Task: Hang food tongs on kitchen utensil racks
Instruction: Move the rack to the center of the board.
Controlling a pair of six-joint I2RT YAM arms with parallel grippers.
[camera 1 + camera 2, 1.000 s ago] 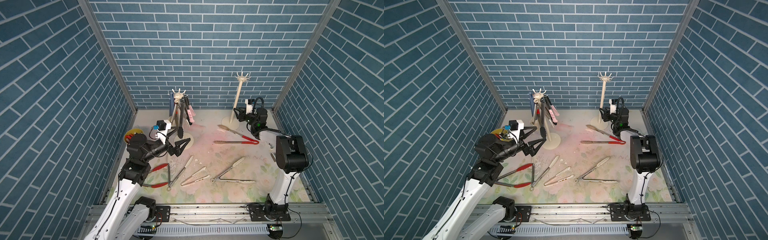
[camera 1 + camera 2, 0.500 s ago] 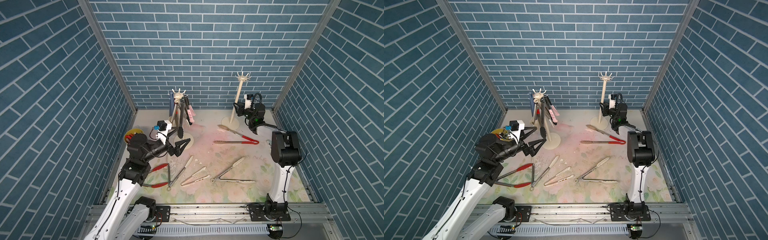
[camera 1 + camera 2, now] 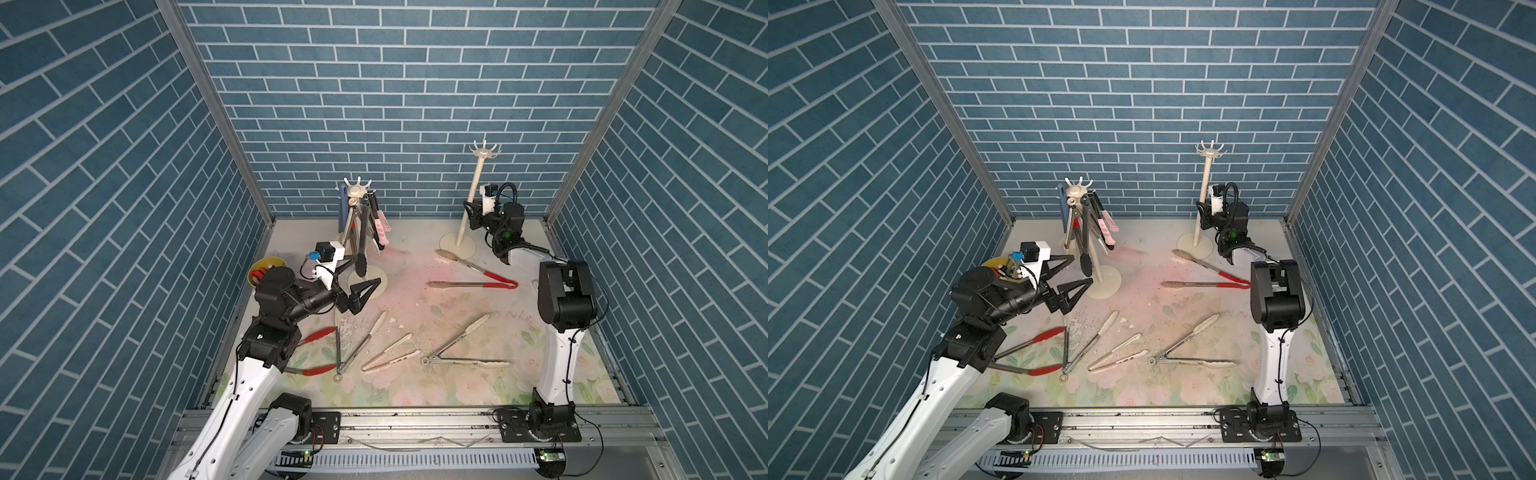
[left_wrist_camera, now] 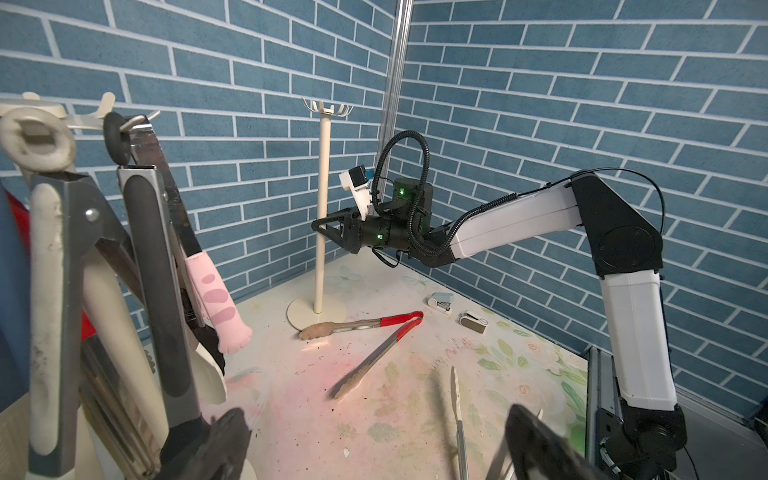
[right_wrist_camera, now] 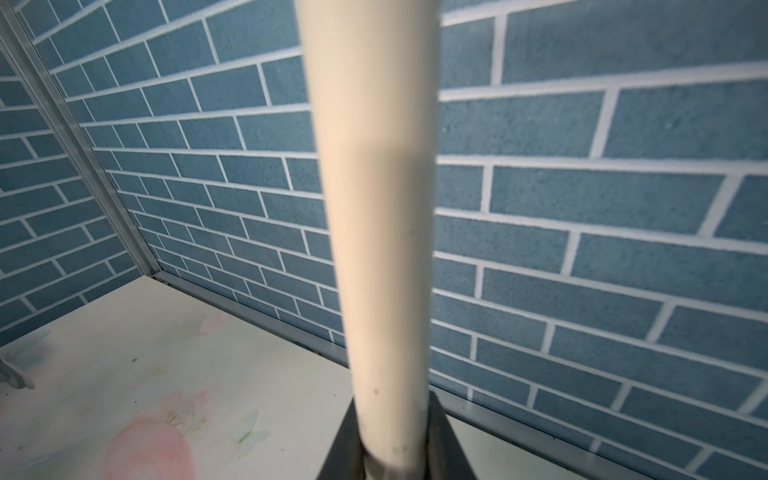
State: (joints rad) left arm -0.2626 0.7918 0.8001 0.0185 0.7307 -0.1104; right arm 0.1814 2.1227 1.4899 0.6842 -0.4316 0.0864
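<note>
The pole of the far right rack (image 5: 374, 249) is clamped between the jaws of the right gripper (image 4: 320, 227). The left gripper (image 3: 1082, 269) is held wide apart just beside the left rack (image 3: 1077, 191).

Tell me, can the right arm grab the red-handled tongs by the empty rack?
Probably not yet. The right gripper is clamped on the pole of the empty rack and must let go first. The red-handled tongs lie uncovered on the mat close by, so afterwards the way looks free.
</note>
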